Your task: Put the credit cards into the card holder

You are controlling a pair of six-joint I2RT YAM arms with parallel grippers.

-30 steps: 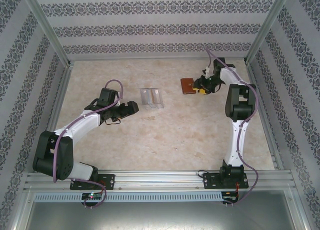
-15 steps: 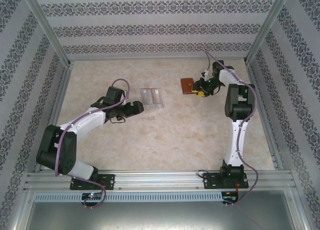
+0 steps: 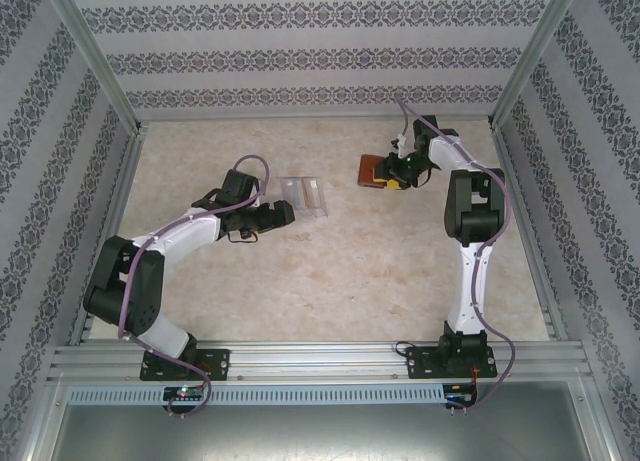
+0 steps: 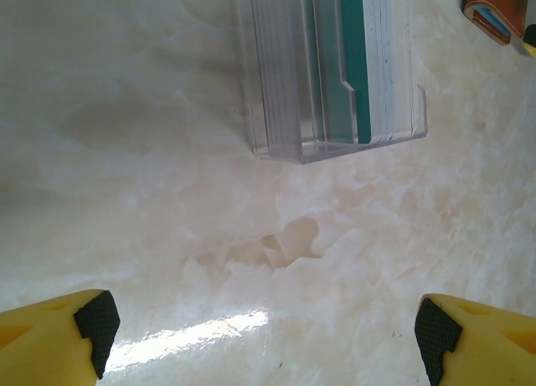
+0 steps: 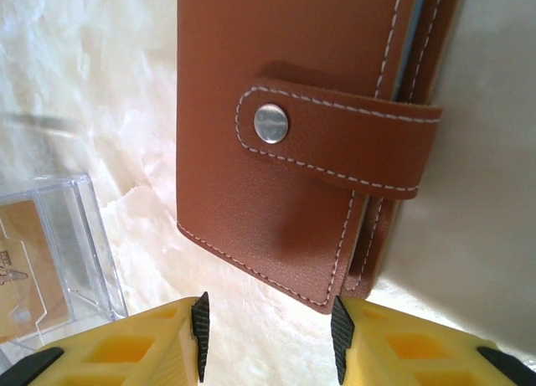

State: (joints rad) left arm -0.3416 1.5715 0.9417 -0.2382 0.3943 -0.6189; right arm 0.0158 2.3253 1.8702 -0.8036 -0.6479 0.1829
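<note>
Cards are stacked in case | holder is laid clasped on surface | left end effector is released, wide | right end effector is half-parted at holder's corner

Left fingers are sliding toward three o'clock, nearing the clear case; right fingers are edging toward eleven o'clock, by the card holder.

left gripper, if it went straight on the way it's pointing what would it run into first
Most likely the clear plastic case with cards standing in it: it lies straight ahead of the open left gripper, with bare table between. Depth is unclear, so it might touch the table first.
</note>
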